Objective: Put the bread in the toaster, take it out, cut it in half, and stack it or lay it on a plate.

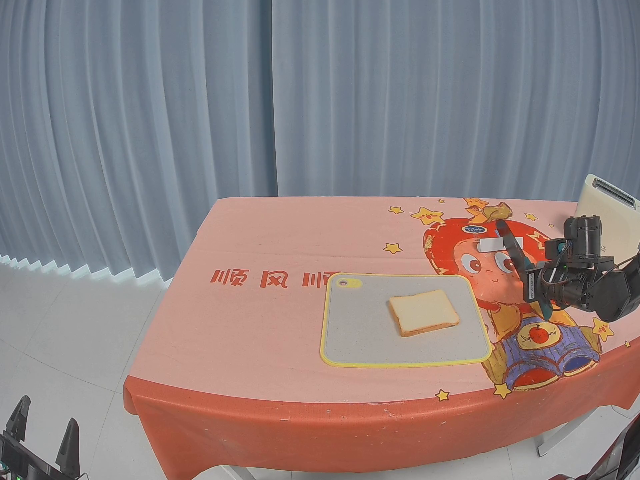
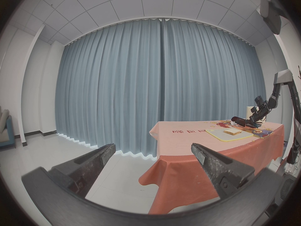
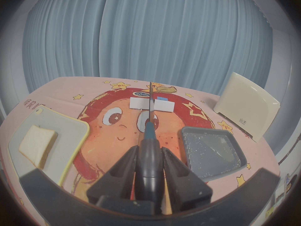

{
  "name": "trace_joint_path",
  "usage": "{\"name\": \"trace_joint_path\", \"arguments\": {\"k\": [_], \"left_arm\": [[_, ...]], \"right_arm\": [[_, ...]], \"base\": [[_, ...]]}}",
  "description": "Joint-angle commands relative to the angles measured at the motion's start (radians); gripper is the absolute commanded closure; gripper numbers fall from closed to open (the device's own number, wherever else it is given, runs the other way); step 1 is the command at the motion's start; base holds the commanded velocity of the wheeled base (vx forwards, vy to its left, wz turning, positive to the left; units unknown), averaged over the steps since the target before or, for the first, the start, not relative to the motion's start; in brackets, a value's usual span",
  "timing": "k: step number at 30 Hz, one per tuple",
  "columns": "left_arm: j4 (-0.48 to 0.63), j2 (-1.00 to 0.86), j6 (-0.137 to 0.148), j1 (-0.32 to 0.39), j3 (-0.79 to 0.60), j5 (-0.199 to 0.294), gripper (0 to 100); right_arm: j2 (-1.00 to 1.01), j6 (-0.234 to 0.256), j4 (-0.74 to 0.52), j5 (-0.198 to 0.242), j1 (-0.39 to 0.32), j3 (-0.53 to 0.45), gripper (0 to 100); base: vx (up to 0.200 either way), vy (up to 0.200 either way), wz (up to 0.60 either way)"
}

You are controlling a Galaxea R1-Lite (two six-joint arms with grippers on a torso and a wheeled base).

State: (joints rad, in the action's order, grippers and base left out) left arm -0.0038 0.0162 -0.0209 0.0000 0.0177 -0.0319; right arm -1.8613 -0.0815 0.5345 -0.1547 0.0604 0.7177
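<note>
Bread (image 1: 424, 311) lies flat and uncut on the yellow-rimmed cutting board (image 1: 360, 341), mid-surface (image 1: 267, 328). Just past the board's right edge, the right end effector (image 3: 150, 151) is clamped on the knife (image 1: 512, 248), blade aimed away toward the curtain. So the slice lies to its left, across the board's rim, and this looks the nearer arm for the cut. The left end effector (image 2: 152, 149) hangs wide open and empty, low and well off the surface's left end.
</note>
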Motion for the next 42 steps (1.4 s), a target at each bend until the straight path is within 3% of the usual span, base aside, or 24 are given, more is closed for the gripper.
{"name": "trace_joint_path", "arguments": {"k": [1,12,16,22,26,30,32,34,35,36,42], "left_arm": [[-0.001,-0.005,-0.001,0.002,-0.018,0.0,0],[-0.001,-0.005,-0.001,0.0,-0.018,0.0,0],[-0.001,-0.005,-0.001,0.002,-0.018,0.0,0],[-0.001,-0.005,-0.001,0.002,-0.018,0.0,0],[-0.001,-0.005,-0.001,0.0,-0.018,0.0,0],[-0.001,-0.005,-0.001,0.0,-0.018,0.0,0],[-0.001,-0.005,-0.001,0.0,-0.018,0.0,0],[-0.001,-0.005,-0.001,0.0,-0.018,0.0,0],[-0.001,-0.005,-0.001,0.0,-0.018,0.0,0],[-0.001,-0.005,-0.001,0.002,-0.018,0.0,0],[-0.001,-0.005,-0.001,0.002,-0.018,0.0,0]], "right_arm": [[0.025,0.002,0.001,0.001,0.001,-0.001,100],[0.129,0.011,0.001,0.006,-0.001,-0.006,100],[0.198,0.028,-0.001,0.033,0.009,-0.038,100],[0.298,0.129,-0.011,0.098,0.065,-0.083,100],[0.317,0.146,-0.001,0.139,0.088,-0.115,100],[0.338,0.157,-0.001,0.142,0.119,-0.124,100],[0.373,0.23,-0.001,0.139,0.17,-0.147,100],[0.384,0.249,-0.001,0.139,0.185,-0.155,100],[0.427,0.324,-0.001,0.132,0.233,-0.185,100],[0.445,0.345,-0.001,0.132,0.248,-0.201,100],[0.551,0.378,-0.001,0.115,0.317,-0.277,100]], "base": [[0.0,0.0,0.0],[0.0,0.0,0.0],[0.0,0.0,0.0],[0.0,0.0,0.0],[0.0,0.0,0.0],[0.0,0.0,0.0],[0.0,0.0,0.0],[0.0,0.0,0.0],[0.0,0.0,0.0],[0.0,0.0,0.0],[0.0,0.0,0.0]]}}
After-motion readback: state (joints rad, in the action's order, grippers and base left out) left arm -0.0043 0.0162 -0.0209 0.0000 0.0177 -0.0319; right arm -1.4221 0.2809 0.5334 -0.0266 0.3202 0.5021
